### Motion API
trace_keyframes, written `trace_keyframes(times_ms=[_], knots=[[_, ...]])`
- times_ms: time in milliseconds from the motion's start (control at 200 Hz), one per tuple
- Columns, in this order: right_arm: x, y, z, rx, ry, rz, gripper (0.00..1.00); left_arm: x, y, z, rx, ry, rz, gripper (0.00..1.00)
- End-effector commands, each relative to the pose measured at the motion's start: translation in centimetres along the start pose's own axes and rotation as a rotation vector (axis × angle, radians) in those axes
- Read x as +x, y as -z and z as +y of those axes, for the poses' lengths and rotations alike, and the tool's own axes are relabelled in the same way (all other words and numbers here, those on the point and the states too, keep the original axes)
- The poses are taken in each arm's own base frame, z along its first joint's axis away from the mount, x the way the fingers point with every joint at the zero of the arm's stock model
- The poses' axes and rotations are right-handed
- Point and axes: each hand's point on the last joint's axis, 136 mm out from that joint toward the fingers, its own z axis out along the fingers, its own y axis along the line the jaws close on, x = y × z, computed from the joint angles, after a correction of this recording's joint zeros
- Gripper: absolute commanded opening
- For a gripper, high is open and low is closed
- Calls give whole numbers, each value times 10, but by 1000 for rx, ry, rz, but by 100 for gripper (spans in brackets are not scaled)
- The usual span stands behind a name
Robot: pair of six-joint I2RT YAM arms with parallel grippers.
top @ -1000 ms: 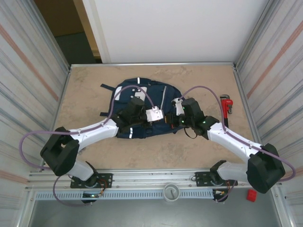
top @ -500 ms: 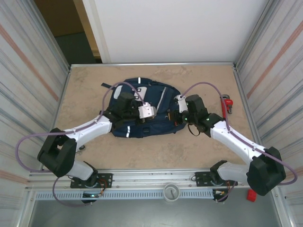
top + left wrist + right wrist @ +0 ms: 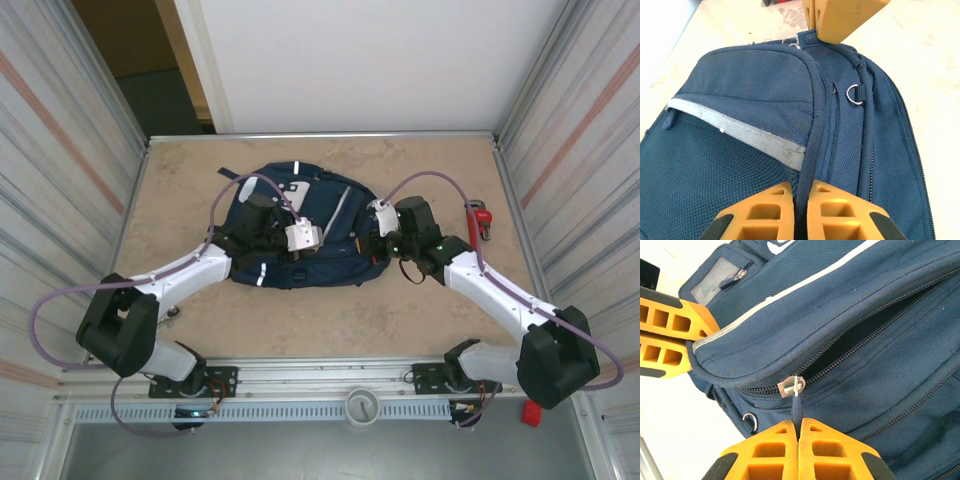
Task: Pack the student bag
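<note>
The student bag, a navy backpack with a light stripe, lies flat in the middle of the table. My left gripper is shut on the dark piped edge of the bag's front panel. At the bag's right end my right gripper is shut on the blue zipper pull below the silver slider. Past the slider the zipper gapes as a dark slit. Each wrist view also catches the other gripper's yellow fingers.
A red pipe wrench lies on the table to the right of the bag, beside the right arm. Corrugated metal walls close in both sides. A small red object sits by the right arm's base.
My left gripper has moved left and farther from the bases, taking the bag's edge with it. The bag has shifted left. The right gripper has edged farther away, still on the pull.
</note>
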Motion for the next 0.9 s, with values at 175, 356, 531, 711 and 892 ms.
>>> trace_keyframes(times_ms=[175, 356, 531, 711, 892], knots=[[1, -5, 0, 27, -30, -1, 0, -21, 20, -8, -20, 17, -9, 53], [-1, -1, 11, 3, -32, -20, 0, -48, 11, -18, -46, -71, -20, 68], [0, 4, 19, -14, -33, -23, 0, -56, -14, -21, -18, -97, 13, 69], [2, 6, 23, -23, -35, -21, 0, -53, -33, -20, 7, -94, 37, 62], [9, 8, 20, -12, -30, -1, 0, -47, -35, -20, 10, -93, 49, 37]])
